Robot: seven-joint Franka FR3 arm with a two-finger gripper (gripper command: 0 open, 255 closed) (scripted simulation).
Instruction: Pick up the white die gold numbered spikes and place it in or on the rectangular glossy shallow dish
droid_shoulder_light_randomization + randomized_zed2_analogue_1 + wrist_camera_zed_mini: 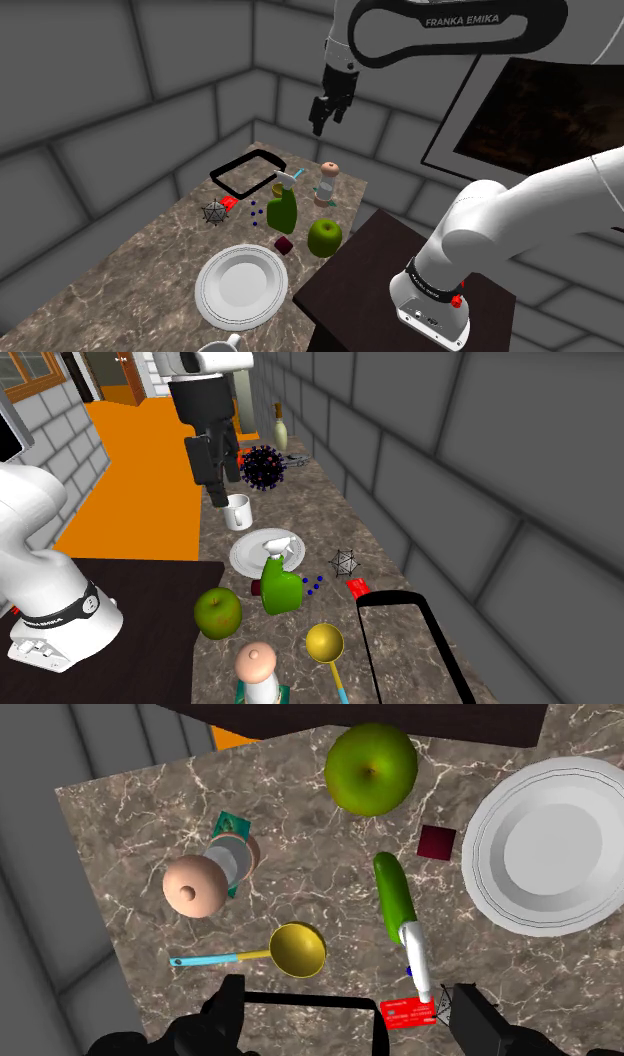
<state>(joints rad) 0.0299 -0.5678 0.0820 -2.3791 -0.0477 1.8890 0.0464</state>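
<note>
Trouble may come from the crowd around the die [213,212]. In the shoulder view a red card [230,202] lies just beside it and a green spray bottle [282,210] stands near, so fingers coming down could bump them. The gripper [322,122] hangs high above the table [130,270], with the die well below, toward this view's left. In the second exterior view the die sits low, well apart from the gripper. In the wrist view the fingers [225,1016] stand wide apart, holding nothing; the spikes might slip.
</note>
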